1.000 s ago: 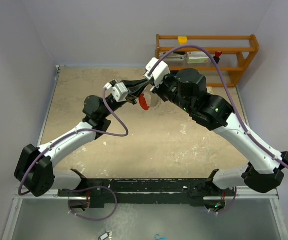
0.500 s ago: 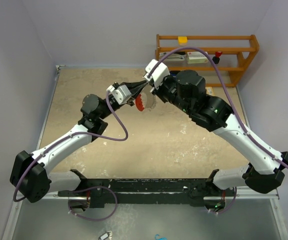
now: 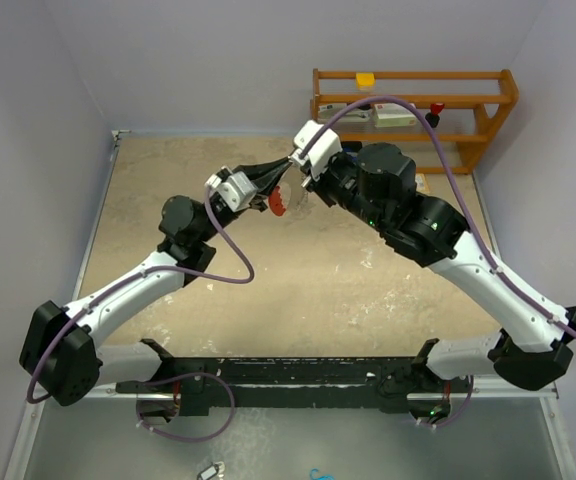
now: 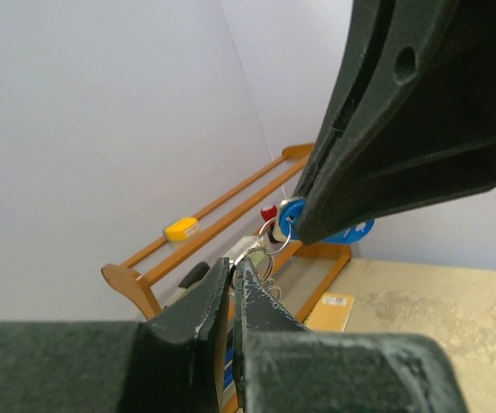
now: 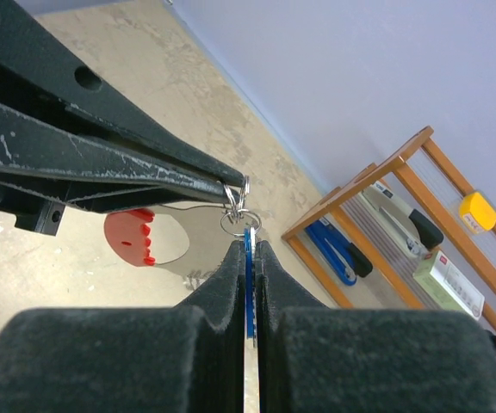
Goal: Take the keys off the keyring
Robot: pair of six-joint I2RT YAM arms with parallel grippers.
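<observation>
Sandy-topped, the table (image 3: 148, 200) has a wooden rack (image 3: 488, 100) at its far right corner, and the two arms meet in the air over its far half, about midway between the left and right edges. The left gripper (image 4: 232, 268) has its jaws pinched almost together on a silvery ring of the keyring (image 5: 235, 219) (the red-and-white fob (image 5: 132, 237) dangles just below), while the right gripper (image 5: 248, 245) has its jaws clamped flat on the blue-headed key (image 4: 293, 212), which meets that ring cluster.
</observation>
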